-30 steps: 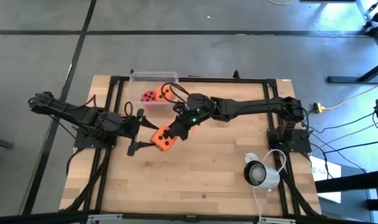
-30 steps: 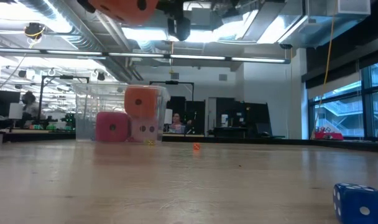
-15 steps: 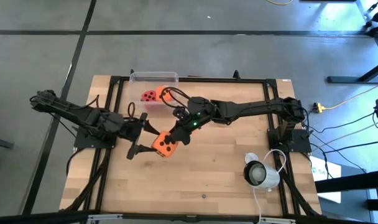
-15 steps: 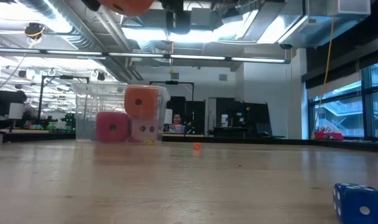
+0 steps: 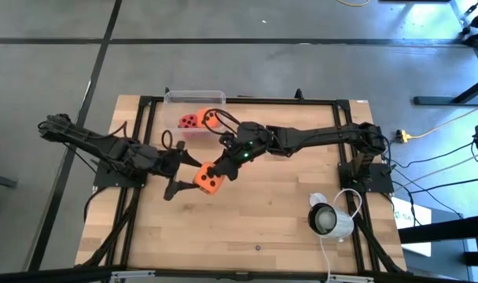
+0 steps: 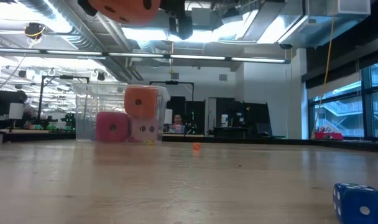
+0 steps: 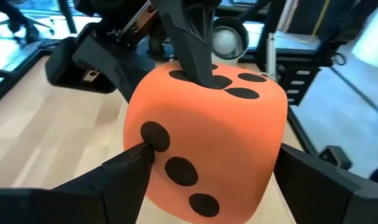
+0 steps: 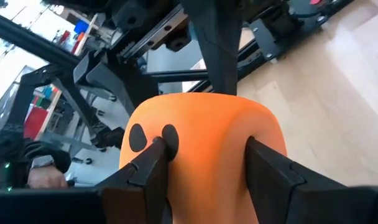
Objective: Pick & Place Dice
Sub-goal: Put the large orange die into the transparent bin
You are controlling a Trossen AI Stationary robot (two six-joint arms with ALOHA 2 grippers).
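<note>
Overhead layout: the held die (image 5: 207,178) lies near the table's (image 5: 278,220) middle, between the left gripper (image 5: 184,174) on its left and the right gripper (image 5: 216,171) on its right; behind it, three dice (image 5: 198,120) sit in the container (image 5: 193,97) at the far edge

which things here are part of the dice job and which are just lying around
Part of the job:
- orange die gripped by the right gripper, between the left gripper's open fingers
- red die, second orange die and pink die in the clear container

Lying about:
- blue die
- white camera
</note>
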